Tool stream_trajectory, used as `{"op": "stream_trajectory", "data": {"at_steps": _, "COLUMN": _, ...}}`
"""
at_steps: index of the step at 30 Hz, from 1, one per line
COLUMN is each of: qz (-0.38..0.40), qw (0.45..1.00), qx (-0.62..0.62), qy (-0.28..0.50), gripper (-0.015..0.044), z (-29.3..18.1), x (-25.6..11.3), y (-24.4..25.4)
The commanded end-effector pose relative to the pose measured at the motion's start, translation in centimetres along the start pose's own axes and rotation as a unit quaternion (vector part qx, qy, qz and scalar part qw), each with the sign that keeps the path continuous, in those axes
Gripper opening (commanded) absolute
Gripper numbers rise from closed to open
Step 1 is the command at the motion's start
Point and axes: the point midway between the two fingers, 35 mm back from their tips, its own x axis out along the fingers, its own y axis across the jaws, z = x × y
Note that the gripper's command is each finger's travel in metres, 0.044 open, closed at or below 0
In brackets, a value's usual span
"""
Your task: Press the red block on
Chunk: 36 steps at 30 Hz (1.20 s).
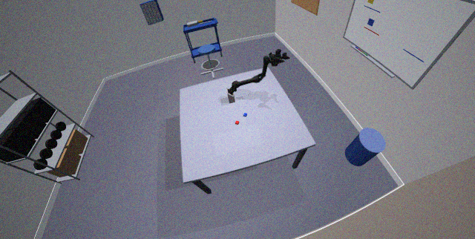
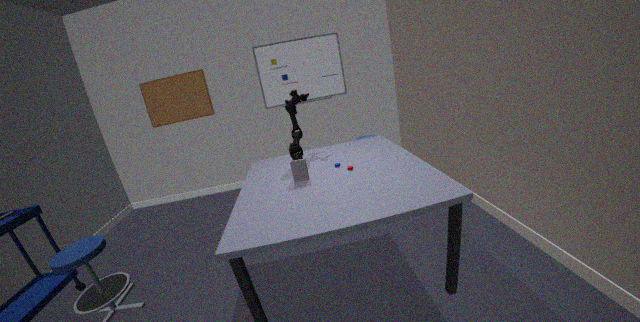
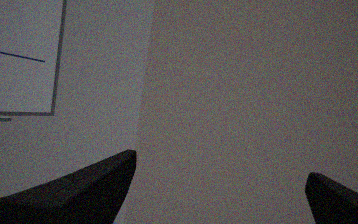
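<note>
The red block is seen lying on the white tabletop, near the blue block but apart from it, while the black robot arm is held raised above the surface. In the top view, the red block is placed to the near left of the blue one; in the exterior view, it is shown to the right of it and slightly nearer.

The end effector is spread almost fully open, and nothing is gripped between its fingers. It is carried high, toward the far right in the top view, with a whiteboard and bare wall filling the wrist view. Neither block is framed there.

From the end effector, the red block is found well below and, as the top view has it, to the near left, with the blue block lying roughly between them in that view. A swing back over the tabletop, a downward turn of the fingers and a long descent would appear to be called for, with care taken that the blue block is not brushed. The long axis of the red block cannot be told at this size.
</note>
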Motion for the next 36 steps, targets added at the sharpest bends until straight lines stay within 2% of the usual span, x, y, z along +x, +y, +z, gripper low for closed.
{"op": "stream_trajectory", "data": {"at_steps": 1, "qz": 0.0, "qw": 1.0, "qx": 0.0, "qy": 0.0, "gripper": 0.0426, "z": 0.0, "x": 0.0, "y": 0.0}}
{"op": "stream_trajectory", "data": {"at_steps": 5, "qz": 0.014, "qw": 1.0, "qx": 0.002, "qy": 0.002, "gripper": 0.044, "z": 1.2, "x": -0.5, "y": -0.3}}
{"op": "stream_trajectory", "data": {"at_steps": 11, "qz": 0.021, "qw": 0.999, "qx": 0.029, "qy": -0.025, "gripper": 0.044, "z": 5.7, "x": -1.3, "y": -2.7}}
{"op": "stream_trajectory", "data": {"at_steps": 24, "qz": 0.046, "qw": 0.995, "qx": 0.084, "qy": -0.039, "gripper": 0.044, "z": 10.5, "x": -1.5, "y": -7.2}}
{"op": "stream_trajectory", "data": {"at_steps": 36, "qz": 0.007, "qw": 0.987, "qx": 0.138, "qy": -0.085, "gripper": 0.044, "z": 15.7, "x": -0.5, "y": -17.9}}
